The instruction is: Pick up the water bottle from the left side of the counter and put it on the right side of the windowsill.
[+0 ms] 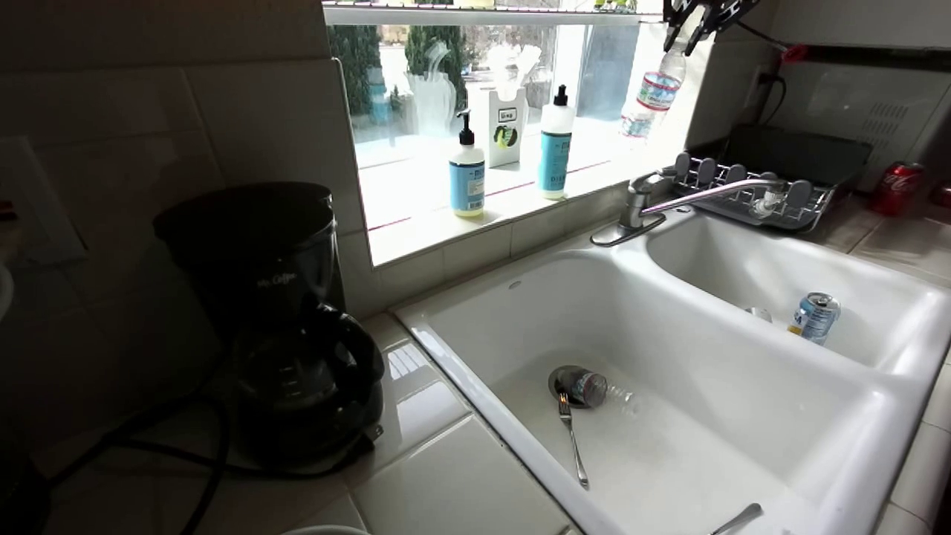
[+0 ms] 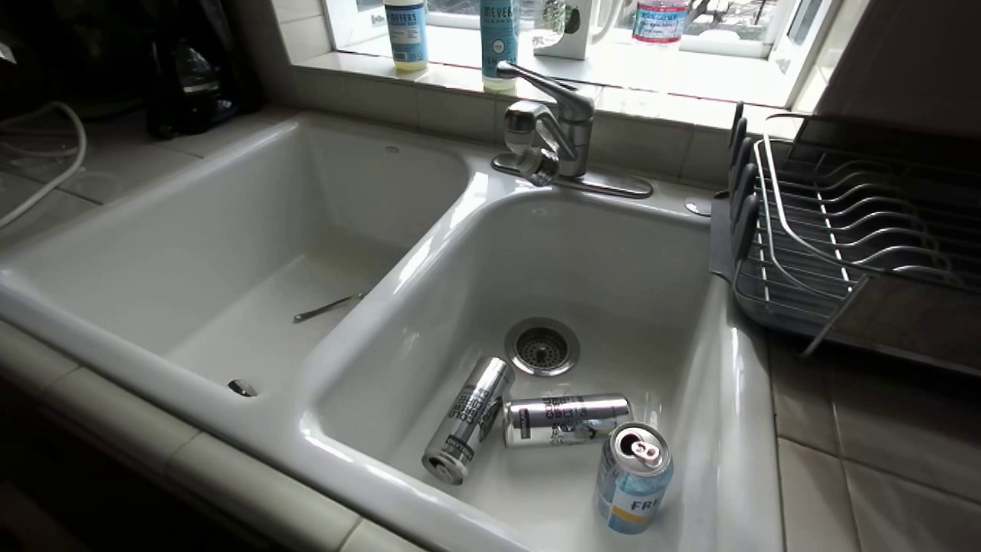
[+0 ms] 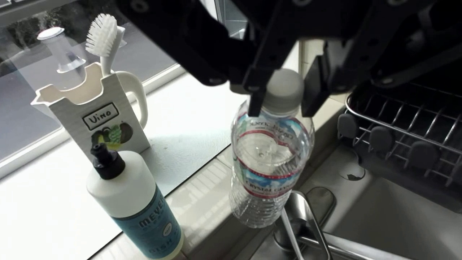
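Observation:
The water bottle (image 3: 270, 159) is clear ribbed plastic with a white cap and a red-and-blue label. My gripper (image 3: 280, 108) has a finger on each side of the cap and is shut on it. In an exterior view, the gripper (image 1: 679, 50) is at the top, and the bottle (image 1: 657, 89) hangs below it, slightly tilted, by the far right part of the windowsill (image 1: 416, 236). In an exterior view, only the label part of the bottle (image 2: 659, 21) shows above the windowsill (image 2: 705, 70); the gripper is out of view. The counter (image 1: 446, 475) surrounds the sink.
Two teal soap bottles (image 1: 466, 178) (image 1: 553, 156) and a pitcher box with a brush (image 3: 104, 97) stand on the sill. The faucet (image 2: 575, 130) rises below the bottle. A dish rack (image 1: 743, 186) stands right of the sink (image 1: 669, 297). Cans (image 2: 632, 479) lie in one basin. A coffee maker (image 1: 275, 297) stands left.

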### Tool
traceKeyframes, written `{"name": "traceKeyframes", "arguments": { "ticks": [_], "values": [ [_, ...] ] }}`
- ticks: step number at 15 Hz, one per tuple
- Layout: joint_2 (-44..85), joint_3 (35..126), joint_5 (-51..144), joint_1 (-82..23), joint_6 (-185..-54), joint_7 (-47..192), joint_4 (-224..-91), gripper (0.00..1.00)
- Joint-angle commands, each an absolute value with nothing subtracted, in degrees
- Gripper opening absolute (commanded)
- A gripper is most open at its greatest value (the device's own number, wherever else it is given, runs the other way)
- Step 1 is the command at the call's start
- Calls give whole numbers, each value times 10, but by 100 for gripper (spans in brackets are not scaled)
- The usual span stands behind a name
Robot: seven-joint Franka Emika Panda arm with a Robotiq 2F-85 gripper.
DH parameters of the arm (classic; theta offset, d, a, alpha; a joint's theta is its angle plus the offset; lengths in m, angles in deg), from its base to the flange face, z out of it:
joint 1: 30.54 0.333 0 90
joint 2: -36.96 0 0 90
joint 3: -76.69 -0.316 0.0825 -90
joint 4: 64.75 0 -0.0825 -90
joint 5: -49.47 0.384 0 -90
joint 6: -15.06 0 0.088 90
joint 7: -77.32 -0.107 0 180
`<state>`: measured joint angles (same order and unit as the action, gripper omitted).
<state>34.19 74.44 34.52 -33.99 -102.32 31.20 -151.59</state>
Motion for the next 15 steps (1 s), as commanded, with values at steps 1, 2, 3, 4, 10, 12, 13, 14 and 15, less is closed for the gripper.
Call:
{"name": "traceKeyframes", "arguments": {
  "ticks": [1, 2, 3, 4, 10, 12, 13, 14, 15],
  "values": [
    [324, 760, 347, -325, -1018, 314, -1498, 31],
    [311, 762, 348, -323, -1017, 314, -1487, 31],
    [307, 744, 345, -339, -1018, 312, -1485, 31],
    [305, 744, 345, -339, -1017, 312, -1481, 8],
    [247, 759, 458, -365, -1042, 535, -1412, 8],
    [227, 777, 479, -357, -1040, 619, -1384, 8],
    [223, 761, 477, -373, -1046, 652, -1379, 8],
    [247, 769, 460, -363, -1043, 592, -1414, 8],
    [242, 770, 461, -365, -1044, 603, -1409, 31]
  ]
}}
